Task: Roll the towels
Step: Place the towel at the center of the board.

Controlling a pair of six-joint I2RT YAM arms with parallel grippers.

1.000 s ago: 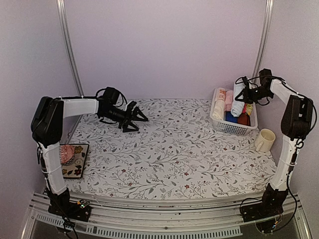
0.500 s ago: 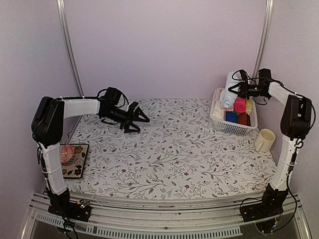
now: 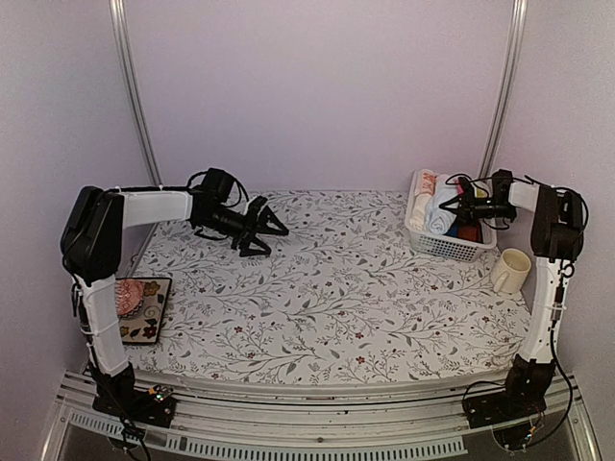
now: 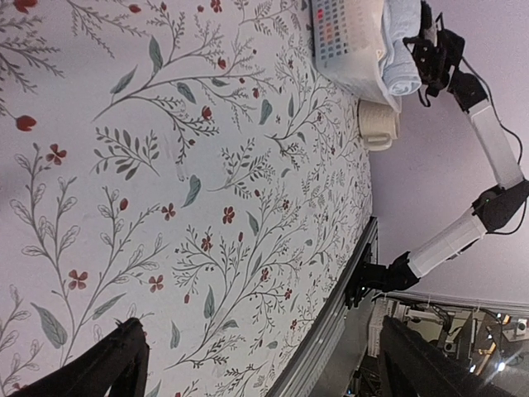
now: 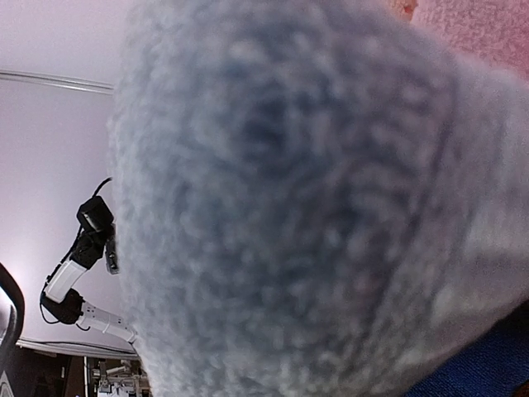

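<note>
Right claw is clenched on the rolled light-blue terry towel, set at its fingertips in the white slotted plastic basket. The rolled cream towel is noted just past it, away from the claw, in the same basket. Left claw is held released, nothing between its fingers. Both towels are judged rolled and stowed — only letting go is left.

Light-blue towel, rolled, lying inside basket near its middle; cream towel just beside, along basket's left edge.
</note>
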